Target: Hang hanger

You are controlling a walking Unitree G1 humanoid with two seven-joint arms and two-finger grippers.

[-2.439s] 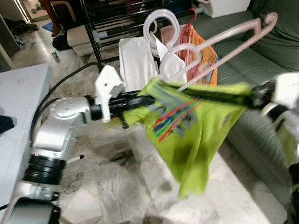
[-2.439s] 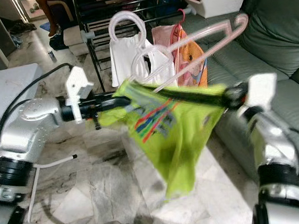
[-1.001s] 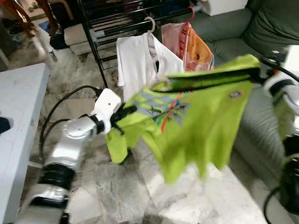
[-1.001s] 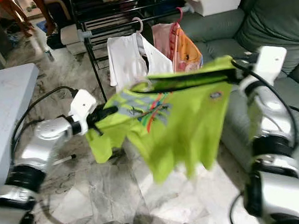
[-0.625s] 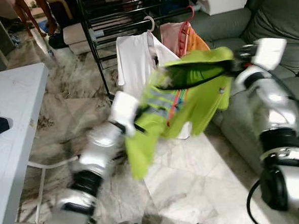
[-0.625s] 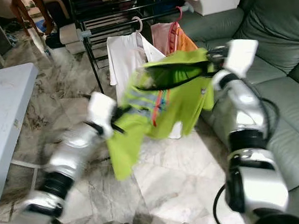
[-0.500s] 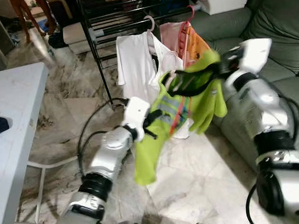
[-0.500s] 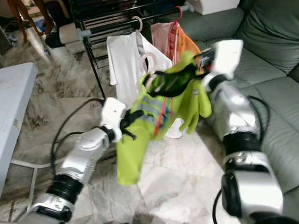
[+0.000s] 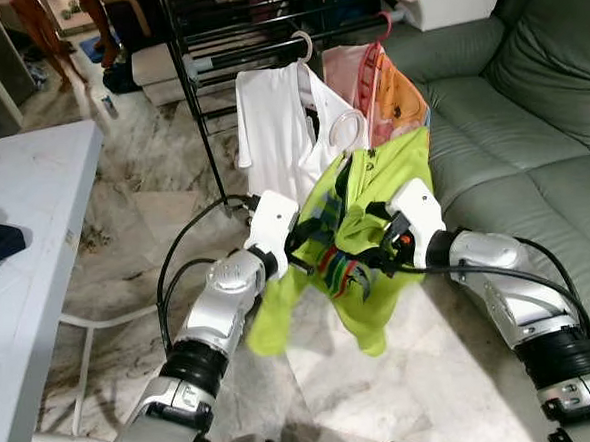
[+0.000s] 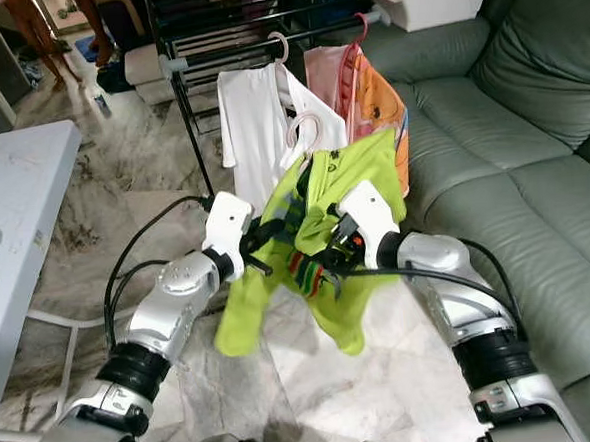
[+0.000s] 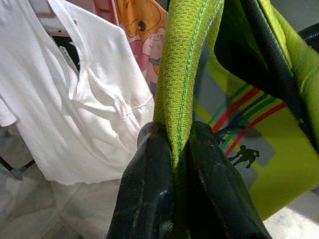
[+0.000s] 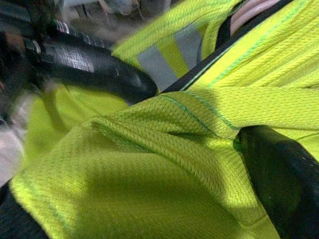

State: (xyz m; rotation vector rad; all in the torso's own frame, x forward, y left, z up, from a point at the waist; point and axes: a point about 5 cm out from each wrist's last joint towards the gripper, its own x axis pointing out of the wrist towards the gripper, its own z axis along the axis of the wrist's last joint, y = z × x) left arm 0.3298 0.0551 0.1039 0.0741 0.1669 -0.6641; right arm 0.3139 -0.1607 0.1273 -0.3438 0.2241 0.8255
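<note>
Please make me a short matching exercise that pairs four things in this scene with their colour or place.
1. shirt held by the left gripper
2. shirt on the rack
3. sofa
4. table

a. white, hanging
b. on the robot's left
c. lime green
d. grey-green, on the robot's right

Pairs: 1-c, 2-a, 3-d, 4-b. The left gripper pinches a seam of the green shirt.

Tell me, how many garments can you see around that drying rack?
3 for certain. A white shirt and a pink-and-orange printed garment hang on the black drying rack. A lime-green shirt is held by the left tool, with the right tool open at it. Others may be hidden behind.
</note>
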